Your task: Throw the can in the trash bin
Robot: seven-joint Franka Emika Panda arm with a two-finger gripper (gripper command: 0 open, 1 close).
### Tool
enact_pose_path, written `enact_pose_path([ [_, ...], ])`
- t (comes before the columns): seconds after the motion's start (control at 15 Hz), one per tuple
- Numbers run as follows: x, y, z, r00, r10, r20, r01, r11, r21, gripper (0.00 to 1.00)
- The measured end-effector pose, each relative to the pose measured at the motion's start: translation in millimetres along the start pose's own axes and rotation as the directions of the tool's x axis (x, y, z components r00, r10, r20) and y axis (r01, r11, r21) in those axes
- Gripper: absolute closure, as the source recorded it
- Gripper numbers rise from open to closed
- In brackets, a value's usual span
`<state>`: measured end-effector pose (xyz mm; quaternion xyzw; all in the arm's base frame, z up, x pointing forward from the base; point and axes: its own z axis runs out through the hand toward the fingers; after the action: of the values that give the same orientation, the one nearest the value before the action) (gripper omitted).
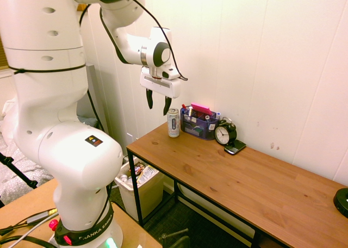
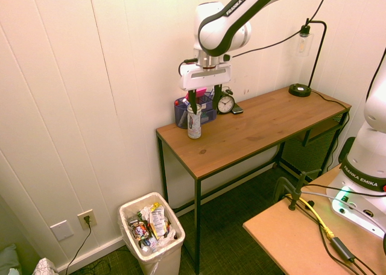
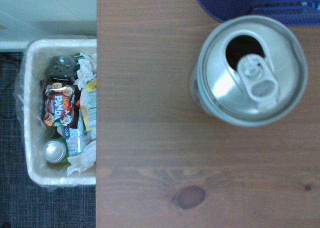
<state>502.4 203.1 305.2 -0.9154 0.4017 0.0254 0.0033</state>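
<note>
Here, taking the can as my landmark, I see it standing upright on the wooden desk; its long axis is vertical, its top faces up toward my wrist camera, and the drinking hole in that top is open, with the pull tab lying flat beside the hole. My gripper points downward with its two dark fingers spread wide and nothing held between them; the can's body lies below my fingertips, which are about level with its top, and I cannot tell whether one touches it. Just beside the can is the blue-purple organiser, with the black alarm clock beyond that; lower than the can, past the near end of the desk, stands the trash bin, with wrappers and another can inside.
</note>
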Motion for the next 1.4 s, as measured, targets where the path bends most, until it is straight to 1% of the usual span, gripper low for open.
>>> enact_pose_path([
  [0.13, 10.1, -15.3, 16.6, 1.000, 0.026, -0.008, -0.026, 1.000, -0.017, 0.00],
  [0.53, 28.0, -62.0, 44.5, 0.988, 0.114, -0.107, -0.115, 0.993, -0.010, 0.00],
  [0.8, 40.9, -69.3, 53.9, 0.979, 0.156, -0.131, -0.158, 0.987, -0.009, 0.00],
  [0.87, 46.2, -67.5, 53.5, 0.977, 0.163, -0.137, -0.165, 0.986, -0.007, 1.00],
  [1.07, 54.7, -65.4, 52.2, 0.974, 0.169, -0.150, -0.170, 0.985, 0.002, 1.00],
  [1.4, 50.7, -67.1, 53.9, 0.976, 0.161, -0.150, -0.163, 0.987, 0.001, 1.00],
])
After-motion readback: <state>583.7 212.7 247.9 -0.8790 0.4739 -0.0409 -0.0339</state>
